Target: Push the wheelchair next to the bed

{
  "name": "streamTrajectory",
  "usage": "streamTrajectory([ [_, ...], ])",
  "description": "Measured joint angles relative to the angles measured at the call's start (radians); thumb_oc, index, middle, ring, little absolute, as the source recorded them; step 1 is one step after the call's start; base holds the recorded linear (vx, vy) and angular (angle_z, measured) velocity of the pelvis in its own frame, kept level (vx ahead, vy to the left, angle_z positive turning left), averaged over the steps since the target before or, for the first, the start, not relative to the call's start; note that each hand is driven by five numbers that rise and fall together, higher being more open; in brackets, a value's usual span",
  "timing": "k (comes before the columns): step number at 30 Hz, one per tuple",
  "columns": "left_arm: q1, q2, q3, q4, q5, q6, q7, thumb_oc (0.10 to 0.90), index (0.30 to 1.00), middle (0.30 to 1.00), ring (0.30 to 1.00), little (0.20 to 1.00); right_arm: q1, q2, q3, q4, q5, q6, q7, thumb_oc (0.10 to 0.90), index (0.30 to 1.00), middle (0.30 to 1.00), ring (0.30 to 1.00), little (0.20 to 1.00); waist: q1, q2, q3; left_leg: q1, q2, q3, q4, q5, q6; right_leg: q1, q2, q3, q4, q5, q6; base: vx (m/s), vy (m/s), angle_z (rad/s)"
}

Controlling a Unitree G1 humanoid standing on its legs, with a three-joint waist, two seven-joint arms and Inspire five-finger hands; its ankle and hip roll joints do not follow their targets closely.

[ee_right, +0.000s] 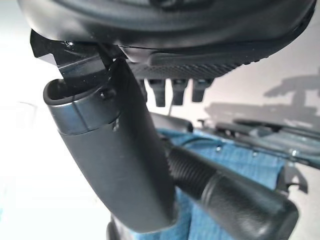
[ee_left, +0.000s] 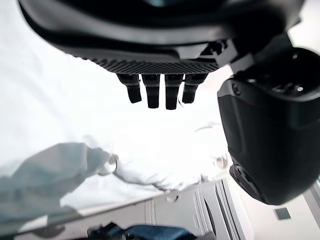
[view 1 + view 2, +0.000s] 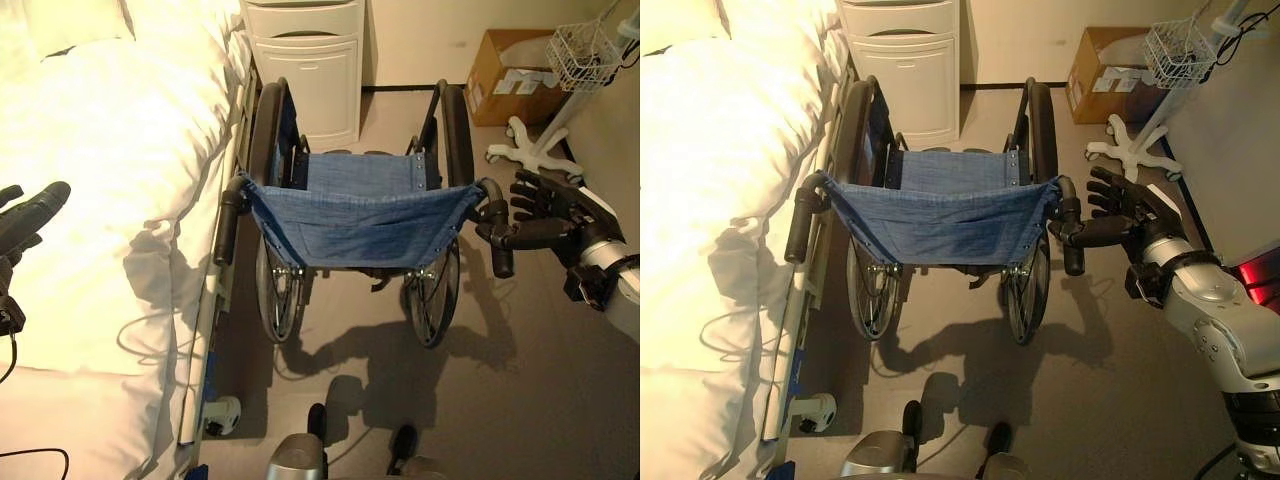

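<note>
Wheelchair (image 3: 355, 215) is seen parked close alongside the bed (image 3: 110, 180), its left wheel by the bed rail, so little pushing appears left. At three o'clock of the seat, the right hand (image 3: 545, 215) is held with fingers spread, thumb against the right push handle (image 3: 497, 235). At nine o'clock, over the bedding, the left hand (image 3: 28, 218) is kept relaxed and unclenched.

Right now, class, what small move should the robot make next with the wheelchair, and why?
Probably draw the right hand away from the right push handle: its fingers are straight beside the grip, not curled round it. The wheelchair already stands close alongside the bed, while the left hand hovers open over the bedding.
</note>
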Motion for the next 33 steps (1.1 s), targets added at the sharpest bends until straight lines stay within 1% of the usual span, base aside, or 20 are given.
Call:
streamTrajectory([
  [2, 0.016, -0.037, -0.003, -0.052, -0.001, 0.003, -0.038, 0.8, 0.9, 0.9, 0.9, 0.9, 0.051, 0.043, -0.044, -0.022, 0.0, -0.023, -0.017, 0.8, 0.9, 0.9, 0.9, 0.9, 0.0, -0.004, -0.008, -0.007, -0.002, 0.0, 0.0, 0.0, 0.0, -0.006, -0.002, 0.0, 0.0, 0.0, 0.0, -0.02, -0.004, 0.04],
  [4, 0.042, -0.06, -0.039, -0.112, -0.002, 0.009, -0.07, 0.8, 0.9, 0.9, 0.9, 0.9, 0.113, 0.05, -0.082, -0.056, 0.0, -0.048, -0.029, 0.8, 0.9, 0.9, 0.9, 0.9, 0.0, -0.004, -0.008, -0.008, -0.004, 0.0, 0.0, 0.001, 0.001, -0.006, -0.004, 0.0, 0.0, 0.0, 0.0, 0.0, 0.0, 0.0],
  [7, 0.08, -0.064, -0.088, -0.167, -0.021, 0.042, -0.108, 0.8, 0.9, 0.9, 0.9, 0.9, 0.149, 0.053, -0.11, -0.089, 0.028, -0.073, -0.058, 0.8, 0.9, 0.9, 0.9, 0.9, -0.009, -0.008, -0.011, -0.008, -0.004, 0.002, -0.001, 0.001, 0.001, -0.008, -0.004, 0.001, 0.0, 0.0, 0.0, 0.0, 0.0, 0.0],
  [9, 0.116, -0.076, -0.091, -0.186, -0.044, 0.05, -0.136, 0.8, 0.9, 0.9, 0.9, 0.9, 0.203, 0.057, -0.174, -0.107, 0.039, -0.095, -0.08, 0.8, 0.9, 0.9, 0.9, 0.9, -0.024, -0.01, -0.012, -0.008, -0.004, 0.003, -0.002, 0.001, 0.001, -0.008, -0.003, 0.002, 0.0, 0.0, 0.0, 0.0, 0.0, 0.0],
  [12, 0.177, -0.09, -0.09, -0.214, -0.052, 0.062, -0.154, 0.8, 0.9, 0.9, 0.9, 0.9, 0.297, 0.08, -0.305, -0.104, 0.043, -0.121, -0.151, 0.8, 0.9, 0.9, 0.9, 0.9, -0.051, -0.018, -0.016, -0.006, -0.004, 0.009, -0.003, 0.001, 0.001, -0.008, -0.003, 0.006, 0.0, 0.0, 0.0, -0.03, 0.004, -0.06],
  [14, 0.202, -0.099, -0.088, -0.216, -0.055, 0.063, -0.176, 0.8, 0.9, 0.9, 0.9, 0.9, 0.356, 0.124, -0.375, -0.095, 0.073, -0.166, -0.181, 0.8, 0.9, 0.9, 0.9, 0.9, -0.055, -0.022, -0.019, 0.0, -0.003, 0.025, -0.006, 0.001, 0.001, -0.012, -0.001, 0.012, 0.0, 0.0, 0.0, -0.02, 0.004, -0.17],
  [15, 0.208, -0.103, -0.088, -0.216, -0.053, 0.065, -0.187, 0.8, 0.9, 0.9, 0.9, 0.9, 0.368, 0.143, -0.39, -0.091, 0.073, -0.176, -0.183, 0.8, 0.9, 0.9, 0.9, 0.9, -0.056, -0.023, -0.022, 0.001, -0.002, 0.03, -0.007, 0.001, 0.001, -0.014, -0.001, 0.014, 0.0, 0.0, 0.0, -0.04, 0.002, -0.25],
  [16, 0.234, -0.109, -0.087, -0.217, -0.049, 0.075, -0.214, 0.8, 0.9, 0.9, 0.9, 0.9, 0.396, 0.171, -0.404, -0.088, 0.074, -0.188, -0.192, 0.8, 0.9, 0.9, 0.9, 0.9, -0.062, -0.024, -0.023, 0.004, -0.001, 0.031, -0.009, 0.001, 0.001, -0.015, 0.0, 0.019, 0.0, 0.0, 0.0, -0.04, 0.002, -0.17],
  [18, 0.271, -0.109, -0.088, -0.24, -0.039, 0.127, -0.274, 0.8, 0.9, 0.9, 0.9, 0.9, 0.455, 0.172, -0.404, -0.08, 0.097, -0.189, -0.209, 0.8, 0.9, 0.9, 0.9, 0.9, -0.082, -0.022, -0.027, 0.005, 0.0, 0.034, -0.009, 0.001, 0.001, -0.016, -0.002, 0.026, 0.0, 0.0, 0.0, -0.05, 0.006, -0.1],
  [19, 0.294, -0.112, -0.094, -0.246, -0.037, 0.161, -0.314, 0.8, 0.9, 0.9, 0.9, 0.9, 0.491, 0.173, -0.399, -0.064, 0.119, -0.188, -0.213, 0.8, 0.9, 0.9, 0.9, 0.9, -0.091, -0.018, -0.036, 0.006, 0.0, 0.037, -0.011, 0.001, 0.001, -0.016, -0.002, 0.028, 0.0, 0.0, 0.0, -0.04, 0.01, -0.07],
  [20, 0.305, -0.11, -0.107, -0.251, -0.022, 0.177, -0.342, 0.8, 0.9, 0.9, 0.9, 0.9, 0.504, 0.176, -0.394, -0.044, 0.129, -0.194, -0.213, 0.8, 0.9, 0.9, 0.9, 0.9, -0.095, -0.016, -0.044, 0.007, 0.0, 0.039, -0.012, 0.001, 0.001, -0.018, -0.002, 0.028, 0.0, 0.0, 0.001, -0.05, 0.016, -0.1],
  [21, 0.313, -0.11, -0.136, -0.253, 0.002, 0.217, -0.395, 0.8, 0.9, 0.9, 0.9, 0.9, 0.514, 0.182, -0.385, 0.012, 0.168, -0.198, -0.213, 0.8, 0.9, 0.9, 0.9, 0.9, -0.098, -0.011, -0.063, 0.009, 0.001, 0.047, -0.016, 0.001, 0.001, -0.02, -0.002, 0.03, 0.0, 0.0, 0.001, -0.03, 0.011, -0.1],
  [23, 0.32, -0.109, -0.208, -0.25, 0.038, 0.272, -0.467, 0.8, 0.9, 0.9, 0.9, 0.9, 0.523, 0.193, -0.37, 0.099, 0.211, -0.208, -0.221, 0.8, 0.9, 0.9, 0.9, 0.9, -0.1, 0.001, -0.086, 0.011, 0.0, 0.051, -0.02, 0.001, 0.001, -0.023, -0.002, 0.032, 0.0, 0.0, 0.001, -0.02, 0.012, -0.1],
  [25, 0.339, -0.109, -0.273, -0.246, 0.048, 0.325, -0.535, 0.8, 0.9, 0.9, 0.9, 0.9, 0.527, 0.2, -0.327, 0.171, 0.241, -0.222, -0.24, 0.8, 0.9, 0.9, 0.9, 0.9, -0.108, 0.011, -0.095, 0.014, 0.001, 0.052, -0.022, 0.002, 0.0, -0.023, -0.002, 0.033, 0.0, 0.0, 0.001, 0.0, 0.011, -0.05],
  [26, 0.336, -0.106, -0.314, -0.242, 0.049, 0.348, -0.567, 0.8, 0.9, 0.9, 0.9, 0.9, 0.528, 0.205, -0.297, 0.217, 0.272, -0.242, -0.249, 0.8, 0.9, 0.9, 0.9, 0.9, -0.11, 0.015, -0.098, 0.016, 0.002, 0.052, -0.023, 0.002, 0.0, -0.022, 0.0, 0.033, 0.0, 0.0, 0.001, 0.0, 0.0, 0.0],
  [28, 0.3, -0.082, -0.448, -0.233, 0.048, 0.377, -0.581, 0.8, 0.9, 0.9, 0.9, 0.9, 0.502, 0.209, -0.218, 0.336, 0.311, -0.28, -0.252, 0.8, 0.9, 0.9, 0.9, 0.9, -0.109, 0.021, -0.104, 0.021, 0.002, 0.052, -0.022, 0.004, 0.001, -0.015, -0.001, 0.031, 0.0, 0.001, 0.001, 0.0, -0.004, 0.02],
  [29, 0.266, -0.079, -0.55, -0.231, 0.04, 0.402, -0.588, 0.8, 0.9, 0.9, 0.9, 0.9, 0.478, 0.216, -0.152, 0.417, 0.33, -0.281, -0.253, 0.8, 0.9, 0.9, 0.9, 0.9, -0.109, 0.024, -0.108, 0.022, 0.002, 0.052, -0.023, 0.004, 0.001, -0.014, -0.001, 0.03, 0.0, 0.001, 0.001, 0.01, -0.008, 0.04],
  [30, 0.252, -0.08, -0.593, -0.23, 0.034, 0.413, -0.59, 0.8, 0.9, 0.9, 0.9, 0.9, 0.47, 0.221, -0.121, 0.443, 0.346, -0.283, -0.254, 0.8, 0.9, 0.9, 0.9, 0.9, -0.109, 0.025, -0.109, 0.022, 0.002, 0.052, -0.023, 0.005, 0.001, -0.014, -0.001, 0.03, 0.0, 0.001, 0.001, 0.0, 0.0, 0.0],
  [32, 0.172, -0.094, -0.757, -0.189, 0.026, 0.437, -0.561, 0.8, 0.9, 0.9, 0.9, 0.9, 0.411, 0.259, 0.003, 0.572, 0.346, -0.287, -0.266, 0.8, 0.9, 0.9, 0.9, 0.9, -0.109, 0.025, -0.11, 0.033, 0.003, 0.05, -0.037, 0.018, 0.0, -0.007, 0.001, 0.026, 0.0, 0.001, 0.001, 0.01, -0.033, 0.06],
  [33, 0.135, -0.101, -0.793, -0.159, 0.021, 0.438, -0.544, 0.8, 0.9, 0.9, 0.9, 0.9, 0.39, 0.267, 0.039, 0.62, 0.347, -0.287, -0.269, 0.8, 0.9, 0.9, 0.9, 0.9, -0.108, 0.026, -0.111, 0.038, 0.003, 0.05, -0.045, 0.022, -0.001, -0.003, 0.002, 0.024, 0.0, 0.001, 0.001, 0.02, -0.035, 0.09],
])
